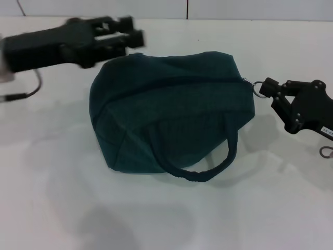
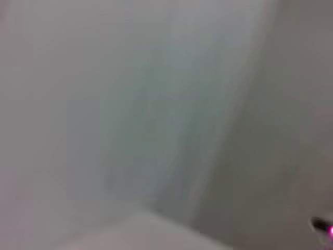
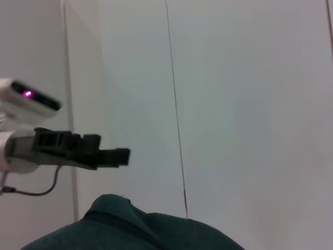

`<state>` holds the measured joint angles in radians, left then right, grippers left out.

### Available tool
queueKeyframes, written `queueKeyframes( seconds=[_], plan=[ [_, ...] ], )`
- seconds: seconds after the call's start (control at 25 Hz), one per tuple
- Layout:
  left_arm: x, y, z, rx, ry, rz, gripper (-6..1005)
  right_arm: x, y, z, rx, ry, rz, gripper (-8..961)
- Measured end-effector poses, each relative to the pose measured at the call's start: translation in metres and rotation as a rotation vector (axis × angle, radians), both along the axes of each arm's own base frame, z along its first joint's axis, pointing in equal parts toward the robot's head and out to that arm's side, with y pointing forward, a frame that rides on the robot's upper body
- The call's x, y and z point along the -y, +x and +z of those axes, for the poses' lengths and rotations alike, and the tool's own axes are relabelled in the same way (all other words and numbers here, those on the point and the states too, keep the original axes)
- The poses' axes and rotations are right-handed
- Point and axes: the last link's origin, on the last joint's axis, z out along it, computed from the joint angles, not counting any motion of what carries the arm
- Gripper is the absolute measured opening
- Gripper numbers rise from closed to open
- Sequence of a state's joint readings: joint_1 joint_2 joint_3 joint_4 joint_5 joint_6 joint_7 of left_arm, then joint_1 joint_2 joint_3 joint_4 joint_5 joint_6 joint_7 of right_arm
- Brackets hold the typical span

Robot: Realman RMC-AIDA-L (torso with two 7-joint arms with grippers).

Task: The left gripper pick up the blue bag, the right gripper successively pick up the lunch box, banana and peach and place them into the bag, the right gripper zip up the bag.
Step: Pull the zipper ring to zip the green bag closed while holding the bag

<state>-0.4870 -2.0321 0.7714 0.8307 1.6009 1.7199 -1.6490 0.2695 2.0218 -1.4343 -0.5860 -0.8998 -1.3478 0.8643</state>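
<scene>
The blue bag (image 1: pixel 171 109) lies on the white table, its zipper (image 1: pixel 171 82) closed along the top and its handle (image 1: pixel 200 174) drooping toward the front. My right gripper (image 1: pixel 269 89) is at the bag's right end, fingertips pinched at the metal zipper pull ring (image 1: pixel 258 88). My left gripper (image 1: pixel 131 31) hovers above the bag's back left corner, open and empty, not touching it. The right wrist view shows the bag's top (image 3: pixel 135 229) with the left gripper (image 3: pixel 118 155) above it. No lunch box, banana or peach shows in any view.
The white table (image 1: pixel 62 198) spreads around the bag, with a white wall (image 3: pixel 250 78) behind it. A thin cable (image 1: pixel 32 91) hangs from the left arm at the far left. The left wrist view shows blurred pale surfaces and a bit of a dark device with a pink light.
</scene>
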Motion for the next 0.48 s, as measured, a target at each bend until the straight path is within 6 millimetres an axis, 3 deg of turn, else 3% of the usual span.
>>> queueKeyframes(
  seconds=[0.04, 0.16, 0.48],
  plan=[
    [-0.010, 0.023, -0.004, -0.091, -0.079, -0.028, 524, 0.000, 0.000, 0.000, -0.001, -0.001, -0.001, 30],
    [-0.023, 0.052, -0.013, -0.208, -0.147, -0.058, 533, 0.000, 0.001, -0.001, -0.003, -0.005, -0.006, 31],
    [-0.052, 0.110, -0.044, -0.514, -0.241, -0.035, 546, 0.001, 0.001, -0.002, -0.006, -0.011, -0.005, 31]
  ],
)
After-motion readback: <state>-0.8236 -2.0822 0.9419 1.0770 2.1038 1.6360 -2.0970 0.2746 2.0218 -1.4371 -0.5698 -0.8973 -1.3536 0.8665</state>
